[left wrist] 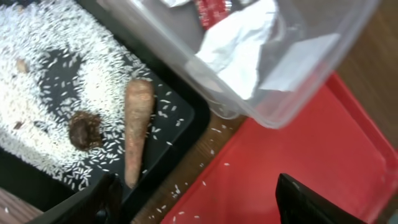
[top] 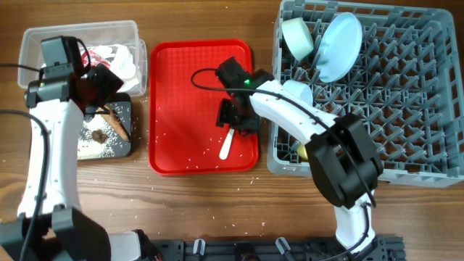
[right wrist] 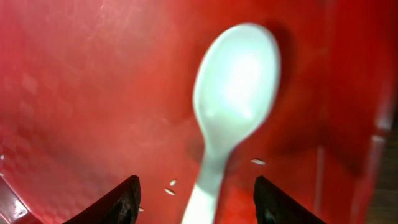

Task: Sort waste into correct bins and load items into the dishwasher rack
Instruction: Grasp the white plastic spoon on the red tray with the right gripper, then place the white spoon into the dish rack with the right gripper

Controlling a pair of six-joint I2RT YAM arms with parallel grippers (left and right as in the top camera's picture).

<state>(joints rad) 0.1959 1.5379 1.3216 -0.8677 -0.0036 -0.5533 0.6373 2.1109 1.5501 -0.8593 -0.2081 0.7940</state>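
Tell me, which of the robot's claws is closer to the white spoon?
Right. The right gripper hangs over the white spoon on the red tray, its open fingers either side of the handle. The left gripper is off above the black tray and clear tub.

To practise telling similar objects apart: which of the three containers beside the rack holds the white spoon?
The flat red tray; the spoon lies on it. The black tray holds rice, the clear tub crumpled tissue.

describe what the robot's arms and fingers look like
The left arm and right arm have white curved links with bulky black joints. A thin black cable loops off the right one, and a green light glows near its wrist. The fingers are plain black.
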